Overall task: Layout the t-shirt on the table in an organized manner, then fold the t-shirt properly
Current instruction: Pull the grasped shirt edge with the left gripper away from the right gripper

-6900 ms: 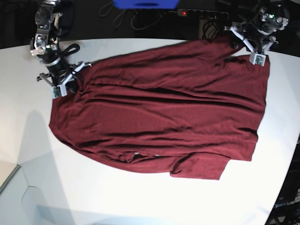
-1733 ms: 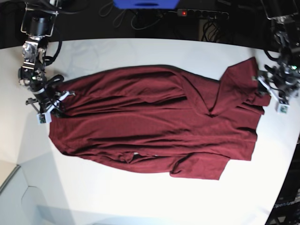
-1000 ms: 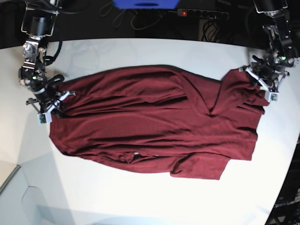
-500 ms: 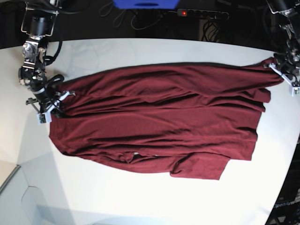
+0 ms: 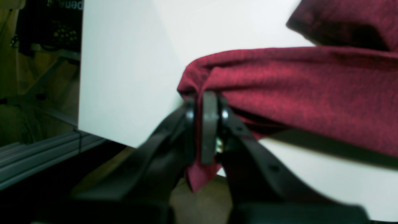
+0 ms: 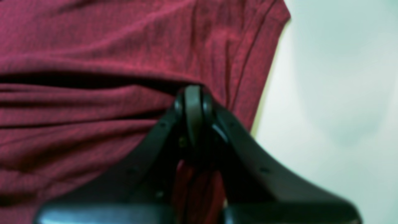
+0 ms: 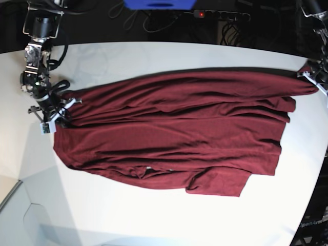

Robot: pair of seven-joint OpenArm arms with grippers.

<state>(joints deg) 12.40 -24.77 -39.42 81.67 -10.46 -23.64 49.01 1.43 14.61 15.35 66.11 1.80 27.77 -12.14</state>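
T-shirt, base view: dark maroon t-shirt (image 7: pixel 174 130) lies spread lengthwise across the white table (image 7: pixel 169 220), wrinkled in long ridges, one short sleeve sticking out along the near edge.
T-shirt corners, base view: the upper edge is drawn taut between the two arms, and the corner toward the left gripper reaches the table's rim.
Right gripper, base view: right gripper (image 7: pixel 53 114) sits at the shirt's opposite end, touching the fabric edge.
Left gripper, base view: left gripper (image 7: pixel 319 82) is cut off by the picture border; only a small part shows beside the shirt corner.
Behind the table, base view: a power strip (image 7: pixel 221 15) with a red light and dark cables, hard to make out.
T-shirt, left wrist view: a fold of the t-shirt (image 5: pixel 298 90) hangs lifted above the table (image 5: pixel 130 62), casting a shadow.
Left gripper, left wrist view: left gripper (image 5: pixel 207 124) is pinched tight on a shirt corner, a point of cloth poking out below.
T-shirt, right wrist view: blurred, ribbed folds of the t-shirt (image 6: pixel 108 77) fill most of the picture, hem beside the bare table (image 6: pixel 335 93).
Right gripper, right wrist view: right gripper (image 6: pixel 193 112) is clamped fully together with maroon cloth caught between the jaws.
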